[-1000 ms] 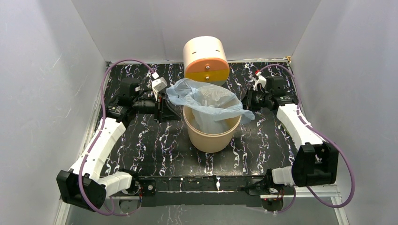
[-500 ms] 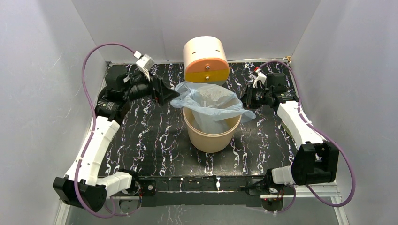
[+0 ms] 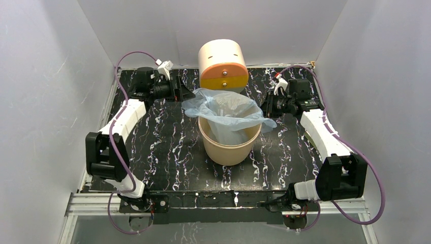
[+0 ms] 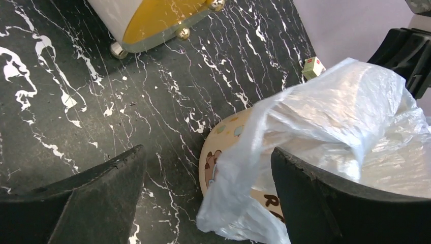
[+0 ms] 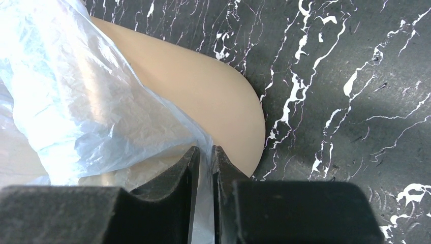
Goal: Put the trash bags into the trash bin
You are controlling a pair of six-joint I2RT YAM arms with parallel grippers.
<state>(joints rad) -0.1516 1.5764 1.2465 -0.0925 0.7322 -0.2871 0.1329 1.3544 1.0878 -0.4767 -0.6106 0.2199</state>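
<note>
Around the trash bin (image 3: 228,147), the dark marbled table (image 3: 162,147) lies open left, right and front; a cream cylinder (image 3: 222,61) stands close behind. The trash bag (image 3: 226,109) sits in the bin, billowing over its rim. At the bin's right the right gripper (image 5: 205,152) pinches the bag's edge; at its far left the left gripper (image 4: 207,152) gapes wide, holding nothing.

The black tabletop veined with white marbling (image 3: 167,152) carries a printed beige round plastic bucket (image 3: 228,150) at its middle. A cream cylinder with an orange-yellow front and metal knobs (image 3: 222,61) stands at mid far edge. A tiny white box (image 4: 313,67) lies by the far right corner.
</note>
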